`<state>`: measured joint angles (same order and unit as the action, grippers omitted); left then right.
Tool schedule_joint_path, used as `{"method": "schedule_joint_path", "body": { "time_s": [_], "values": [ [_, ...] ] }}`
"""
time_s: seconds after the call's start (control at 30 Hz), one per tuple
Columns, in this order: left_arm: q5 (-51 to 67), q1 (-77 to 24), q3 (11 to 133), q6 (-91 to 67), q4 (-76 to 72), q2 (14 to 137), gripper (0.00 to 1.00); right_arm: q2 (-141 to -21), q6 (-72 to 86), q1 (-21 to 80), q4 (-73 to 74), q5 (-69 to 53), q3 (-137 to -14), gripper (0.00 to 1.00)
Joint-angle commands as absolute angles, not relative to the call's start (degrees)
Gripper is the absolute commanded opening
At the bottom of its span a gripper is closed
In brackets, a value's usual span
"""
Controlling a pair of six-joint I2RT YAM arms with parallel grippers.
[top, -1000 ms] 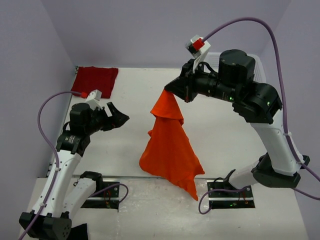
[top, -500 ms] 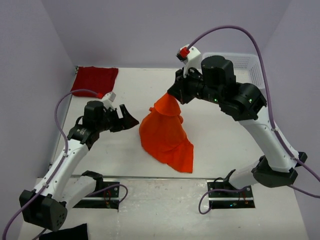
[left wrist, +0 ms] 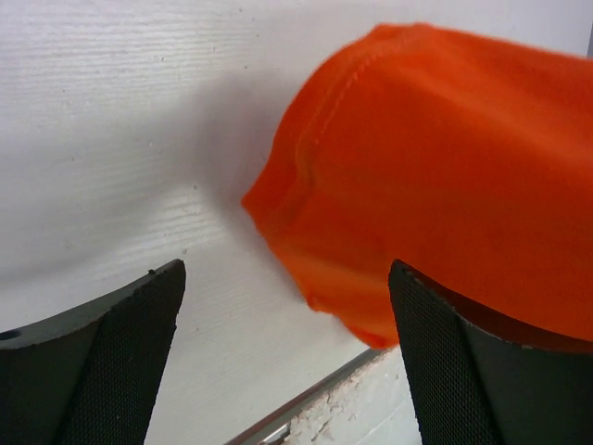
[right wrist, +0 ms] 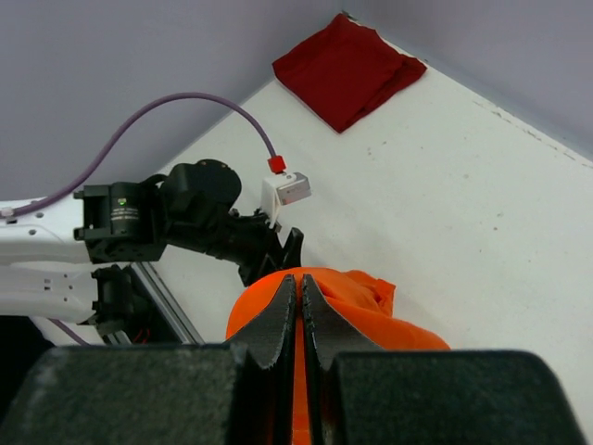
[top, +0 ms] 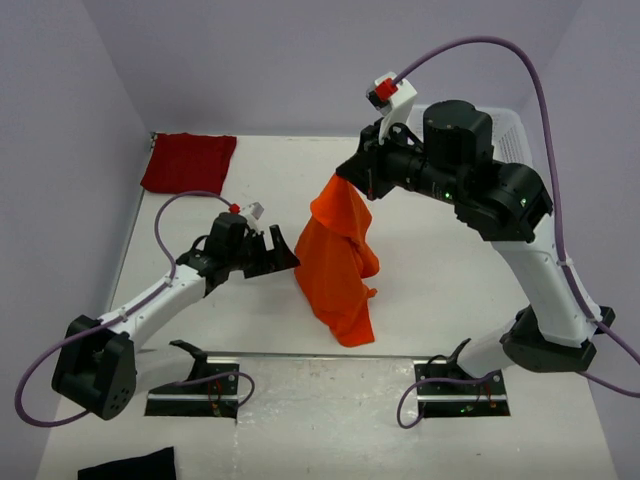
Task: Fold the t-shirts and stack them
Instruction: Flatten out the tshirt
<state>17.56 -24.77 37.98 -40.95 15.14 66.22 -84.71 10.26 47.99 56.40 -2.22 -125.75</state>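
We are marking the right gripper point(top: 345, 182) as clamped shut on the orange t-shirt point(top: 338, 268), pinching one bunched top point of it just right of centre in the top view. The shirt is hanging from that pinch as a crumpled cone. Its lower end is draping onto the table point(top: 250, 190) toward the lower middle of the frame. In the right wrist view the right gripper point(right wrist: 298, 301) is showing jaws pressed together, with orange cloth bulging just below them.

The left gripper point(top: 284, 258) is standing wide and holding nothing, left of centre and just beside the shirt's left flank. In the left wrist view its two dark fingers point(left wrist: 120, 362) are framing a rounded, hemmed edge of the orange t-shirt point(left wrist: 445, 167). The cloth is lying close to the finger at the right of that frame; whether it is touching, we cannot tell.

The dark red t-shirt point(top: 190, 162) is lying flat in the upper left corner of the table as a neat rectangle, so we are judging it already folded.

Progress: we are calling it roughly half done. What is left is laying the orange one flat, folding it, and stacking the two together. A white mesh basket point(top: 512, 125) is sitting behind the right arm at upper right and a black cloth point(top: 125, 468) at the bottom left edge. Neither is in play.
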Motion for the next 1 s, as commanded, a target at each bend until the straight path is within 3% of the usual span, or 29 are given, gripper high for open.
{"method": "schedule_joint_path", "body": {
  "time_s": [0.0,0.2,0.3,0.33,0.37,0.43,0.47,0.57,0.73,0.97],
  "values": [
    [18.97,-24.96,37.09,-42.10,5.38,69.16,0.90,-81.57,9.75,48.16,55.37,-4.22,-128.15,0.00],
    [21.61,-26.63,37.44,-40.96,-6.14,79.00,0.90,-80.25,10.28,48.16,55.37,-6.33,-128.32,0.00],
    [25.64,-27.68,37.27,-42.27,-13.15,83.75,0.82,-80.42,10.28,48.16,56.68,-6.50,-130.25,0.00],
    [26.79,-28.03,36.66,-42.88,-15.01,84.19,0.75,-80.51,10.20,48.16,57.04,-6.24,-130.69,0.00],
    [27.68,-28.65,36.13,-43.50,-16.68,84.37,0.49,-80.42,10.02,48.16,57.30,-5.89,-131.13,0.00],
    [29.26,-29.00,35.16,-45.00,-20.19,84.64,0.14,-79.90,9.93,48.25,57.39,-5.02,-130.61,0.00],
    [29.88,-29.18,34.81,-45.44,-21.43,84.64,0.10,-79.63,9.84,48.16,57.22,-5.01,-129.91,0.00],
    [32.60,-29.18,33.23,-47.02,-27.06,84.29,0.01,-78.66,10.02,48.16,56.52,-4.92,-128.24,0.00],
    [32.79,-29.18,32.08,-47.90,-28.92,79.55,0.00,-78.40,9.93,48.16,56.87,-3.69,-127.10,0.00],
    [22.87,-29.18,36.99,-41.06,-7.95,60.86,0.00,-76.99,9.23,48.16,58.36,3.08,-123.05,0.00]
  ]
}}
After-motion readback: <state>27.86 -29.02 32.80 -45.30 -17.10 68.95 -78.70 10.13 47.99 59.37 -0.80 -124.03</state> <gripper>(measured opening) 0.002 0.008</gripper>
